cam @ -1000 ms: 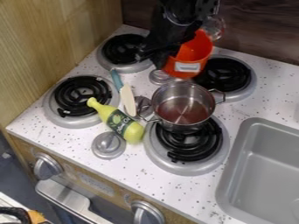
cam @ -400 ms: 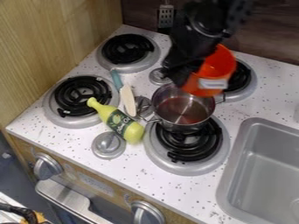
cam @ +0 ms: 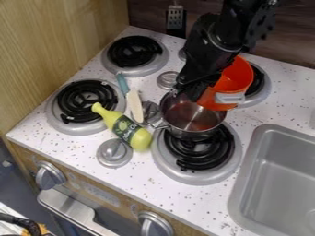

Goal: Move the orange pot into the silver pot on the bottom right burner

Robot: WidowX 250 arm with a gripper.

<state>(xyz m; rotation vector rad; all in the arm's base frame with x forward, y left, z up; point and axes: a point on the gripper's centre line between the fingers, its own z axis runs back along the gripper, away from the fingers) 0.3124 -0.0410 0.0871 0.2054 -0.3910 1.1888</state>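
The gripper [cam: 189,92] is clamped on the orange pot [cam: 236,79], which hangs tilted over the back right edge of the silver pot [cam: 192,134], so lowering it this off-centre could catch the rim and skew the lower pot on its burner [cam: 201,159].

The black arm [cam: 241,20] comes in at the top of the view, right of the middle, over the back edge of the counter [cam: 289,90]. It slants down and to the left in the view, away from that edge. Its wrist [cam: 212,46] is bent, bulky and black. Below it, the claw [cam: 190,89] hangs tilted above the counter, tips downward, in a closed hold.
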